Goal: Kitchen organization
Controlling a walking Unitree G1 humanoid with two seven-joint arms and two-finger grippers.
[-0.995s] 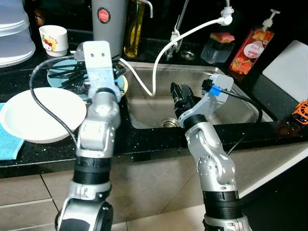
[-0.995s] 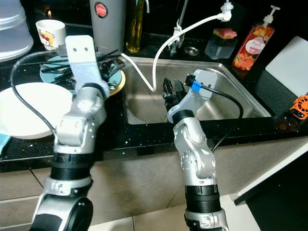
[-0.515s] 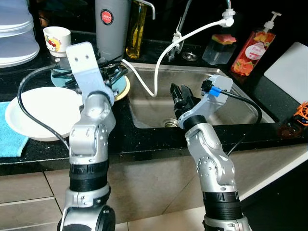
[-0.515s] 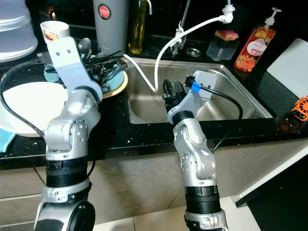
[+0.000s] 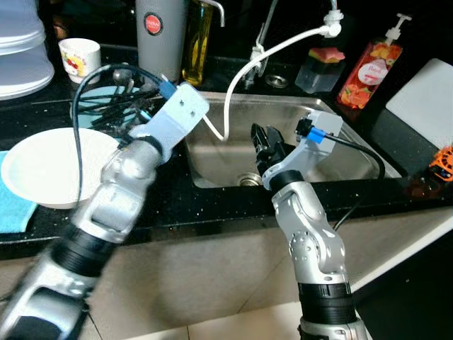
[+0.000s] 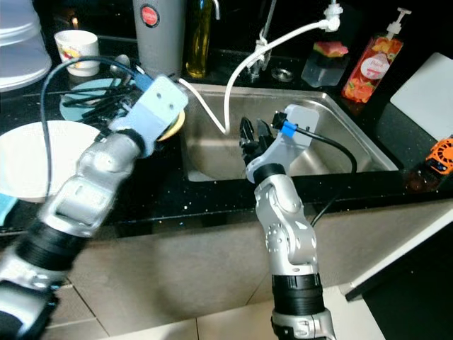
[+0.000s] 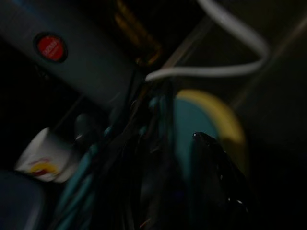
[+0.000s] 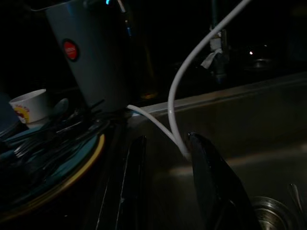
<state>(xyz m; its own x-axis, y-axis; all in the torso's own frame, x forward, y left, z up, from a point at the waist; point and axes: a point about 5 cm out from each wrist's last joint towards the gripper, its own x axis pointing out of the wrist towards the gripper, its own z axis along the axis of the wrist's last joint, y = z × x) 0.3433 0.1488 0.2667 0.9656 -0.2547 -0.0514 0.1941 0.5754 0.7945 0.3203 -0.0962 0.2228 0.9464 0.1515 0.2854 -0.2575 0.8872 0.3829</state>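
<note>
On the black speckled stone counter [image 5: 212,205], going from the left, sits a wide white ceramic bowl [image 5: 39,170], smooth and shallow. Behind it a teal plate stacked on a yellow-rimmed plate [image 6: 173,122] carries a tangle of dark, thin utensils [image 5: 113,110]. That heap looks like the thing to be sorted, and it lies just left of the sink.

The left gripper [image 7: 192,177] reaches over that plate. Its wrist view is dark and blurred — I cannot tell whether its claw is spread or closed. To do this step well, it should probably come down slowly along the length of one utensil rather than across the heap, since the slim, glossy handles would likely slide and drag their neighbours.

Behind stands a tall grey matte canister with a red round badge [image 5: 158,32]. A white flexible hose [image 5: 237,78] curves from the tap into the brushed steel sink [image 5: 347,152].

The right gripper [image 8: 165,163] hangs over the sink basin — its two black fingers [image 8: 211,177] stand apart, holding nothing. A red pump bottle [image 5: 371,71] stands at the right.
</note>
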